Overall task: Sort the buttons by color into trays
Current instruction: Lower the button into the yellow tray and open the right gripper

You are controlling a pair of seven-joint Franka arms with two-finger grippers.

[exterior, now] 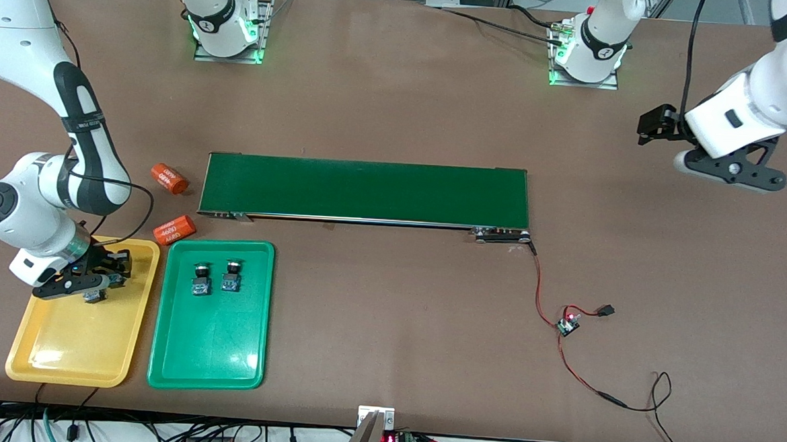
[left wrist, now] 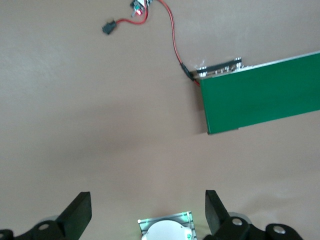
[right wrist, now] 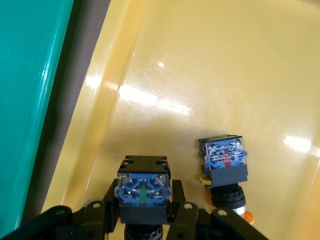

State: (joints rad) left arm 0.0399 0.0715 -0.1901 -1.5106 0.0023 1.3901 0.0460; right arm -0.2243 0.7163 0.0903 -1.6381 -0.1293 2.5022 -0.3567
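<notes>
Green tray (exterior: 178, 344): two buttons (exterior: 216, 278), sorted. Yellow tray (exterior: 56, 358), corner toward robot bases: one button (right wrist: 226, 167) lying; another (right wrist: 143, 192) being released by right gripper (exterior: 97, 286). Left gripper (exterior: 661, 124): wide, idle above bare tabletop.

Two buttons (exterior: 216, 278) side by side in one tray (exterior: 177, 364); second tray (exterior: 63, 358) at its 9 o'clock; conveyor belt (exterior: 366, 190) at 1 o'clock.

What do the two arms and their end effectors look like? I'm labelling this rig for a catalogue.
Both arms are glossy white with black joint bands, on bases glowing green. The right arm carries a loose black cable and a black two-finger right end effector on a white wrist. The left end effector is black too, on a white wrist with a black bracket and cable.
</notes>
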